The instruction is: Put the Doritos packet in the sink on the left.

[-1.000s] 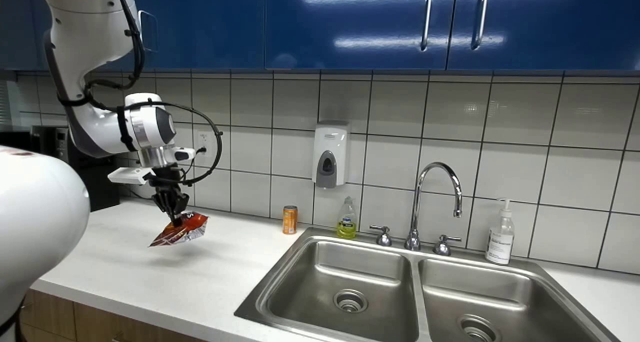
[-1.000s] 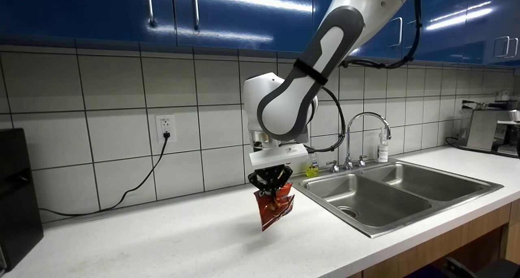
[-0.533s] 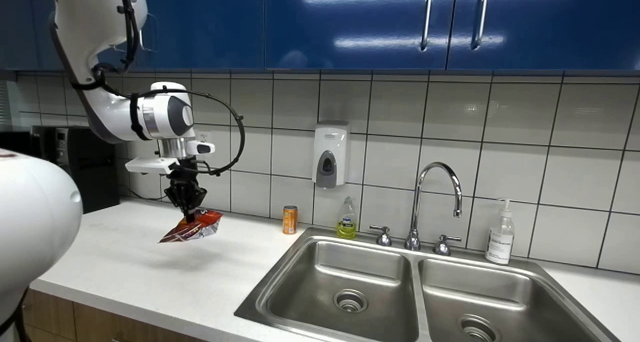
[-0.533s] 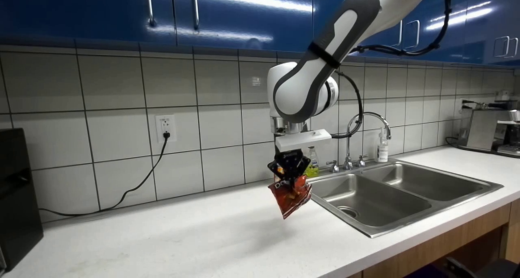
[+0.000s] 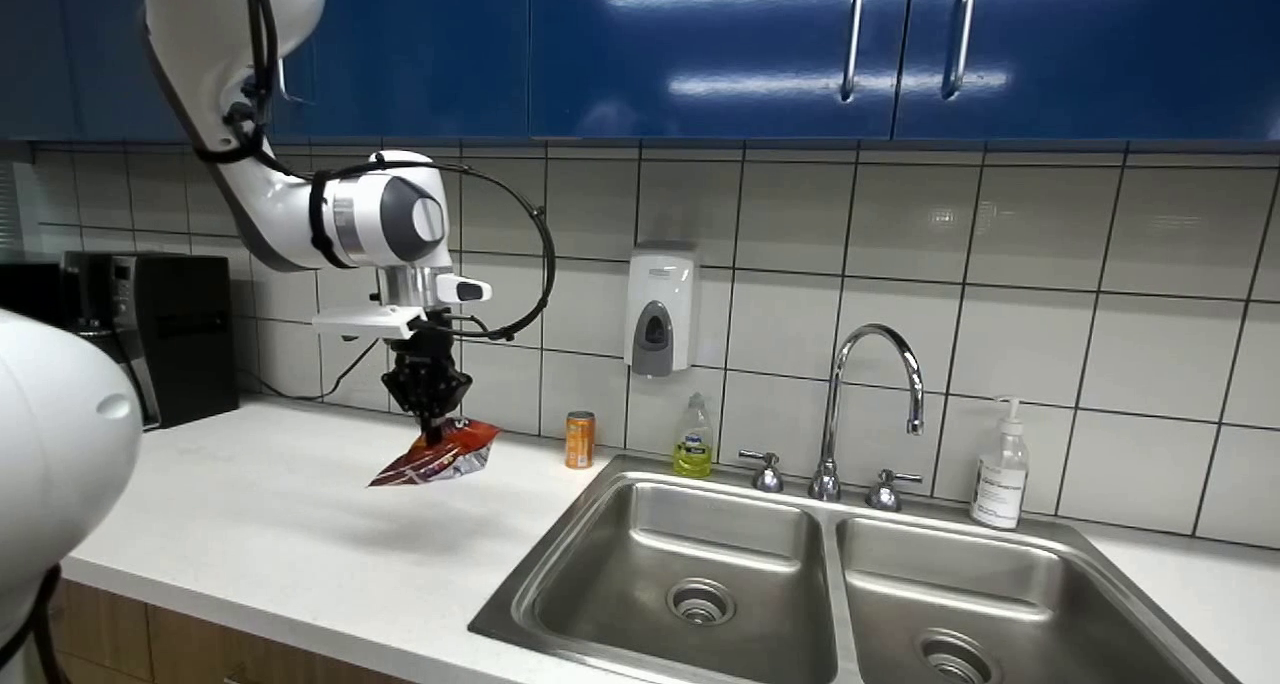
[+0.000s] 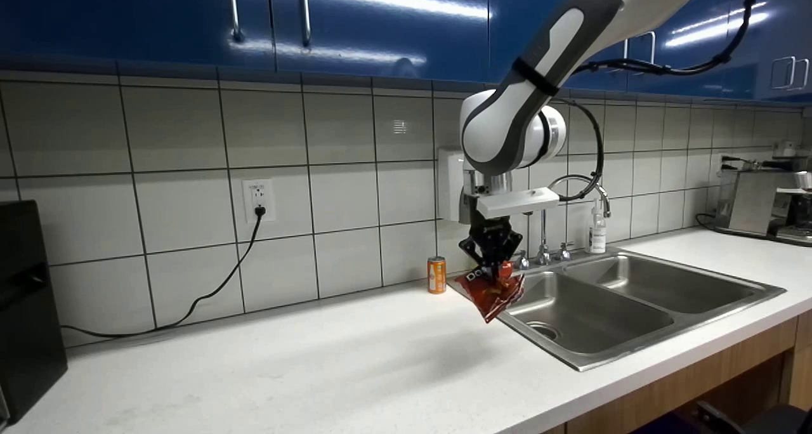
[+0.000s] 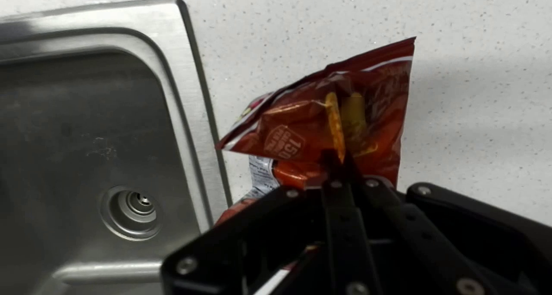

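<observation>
Where the counter [image 5: 250,534] recedes at far L, a black appliance [image 5: 195,349] stands nr the tiled wall [image 5: 590,309]; in an exterior view a wall outlet [image 6: 250,196] shows w/ a black plug in it. Next, L of ctr: white-&-grey arm [image 5: 290,219], angling down from the top edge, gripper [image 5: 432,436] pointing downward. Jaws drawn nearly together, pinching the Doritos packet [image 5: 455,456] approx. at its middle. Packet: red, creased, tilted, held above the counter w/ a soft shadow below; in the wrist view it hangs over the countertop just beside the sink, one corner lining up w/ the rim's edge.

R of packet (exterior view): orange can [image 5: 580,440], upright on the counter nr the wall, close to the rear L corner of the steel double sink [image 5: 548,556]. L basin [image 5: 610,584] has a round drain [image 5: 700,602]. Soap dispenser [image 5: 662,309] is wall-mounted; below it & slightly R, a dish-soap bottle [image 5: 693,442] w/ yellow-green liquid, upright at the sink's back edge. Then the curved chrome faucet [image 5: 830,424], btwn two lever handles [image 5: 767,475]; R basin [image 5: 920,569]; clear pump bottle [image 5: 1000,484], upright, w/ white label. Far R, in an exterior view: steel appliance [image 6: 752,199] on the counter. Blue cabinets [image 5: 700,59] span the top.
</observation>
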`<state>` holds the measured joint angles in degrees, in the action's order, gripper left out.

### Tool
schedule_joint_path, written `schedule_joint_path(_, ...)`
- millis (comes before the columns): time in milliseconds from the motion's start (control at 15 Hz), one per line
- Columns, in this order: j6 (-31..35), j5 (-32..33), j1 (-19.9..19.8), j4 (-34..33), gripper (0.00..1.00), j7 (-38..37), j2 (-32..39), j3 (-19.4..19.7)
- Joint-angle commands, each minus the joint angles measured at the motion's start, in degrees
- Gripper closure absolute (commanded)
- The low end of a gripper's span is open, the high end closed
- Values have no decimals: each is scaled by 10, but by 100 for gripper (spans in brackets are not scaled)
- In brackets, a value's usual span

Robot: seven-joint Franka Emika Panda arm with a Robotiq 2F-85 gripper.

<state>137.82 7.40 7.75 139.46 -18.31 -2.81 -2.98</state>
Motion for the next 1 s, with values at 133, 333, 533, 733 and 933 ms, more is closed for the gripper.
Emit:
schedule_joint_path(133, -8, -5, -57, 25, 100, 52, -35, 29)
schedule_joint_path(333, -5, -3, -86, 24, 100, 75, -32, 54)
schedule_joint_path(533, -2, -2, -113, 15, 100, 99, -22, 78)
schedule_joint_path(733, 2, -3, -137, 2, 100, 123, -9, 102)
schedule_joint_path(933, 6, -7, -156, -17, 100, 141, 12, 121)
